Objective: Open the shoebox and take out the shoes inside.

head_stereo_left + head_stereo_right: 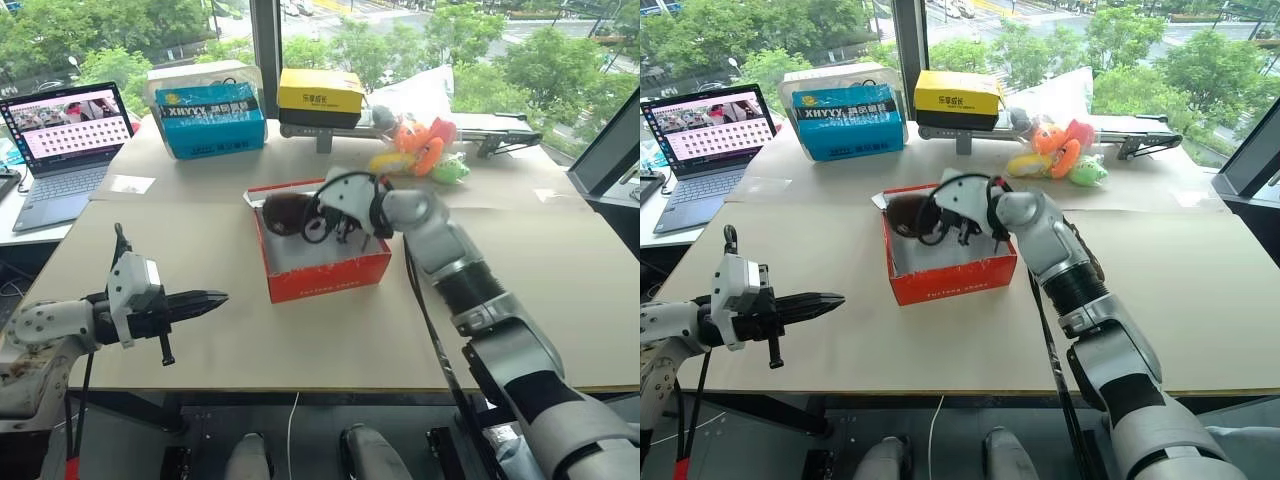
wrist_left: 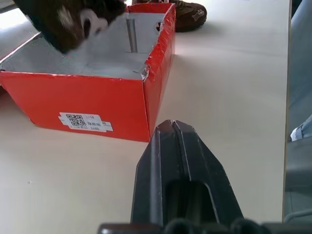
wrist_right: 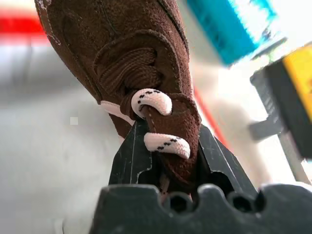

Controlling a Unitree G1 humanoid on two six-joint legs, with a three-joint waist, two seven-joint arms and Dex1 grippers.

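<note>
Lettering on the blue box (image 1: 210,120) is reading roughly "XHHYYY"; print on the yellow-and-black box (image 1: 320,97) is too small to read. A white QR label is showing on the end wall of the red cardboard shoebox (image 2: 87,105), which is sitting lidless mid-surface (image 1: 200,345), pale inside. The right end effector (image 3: 165,161) is clamping a brown suede shoe (image 3: 122,53) by its white-laced tongue, above the box. The left end effector (image 1: 205,301) is hovering, fingers together, over open surface left of the box.

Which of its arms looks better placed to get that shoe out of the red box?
The right. Its jaws are already clamped on the brown shoe above the open shoebox, while the left gripper is shut and off to the side.
</note>
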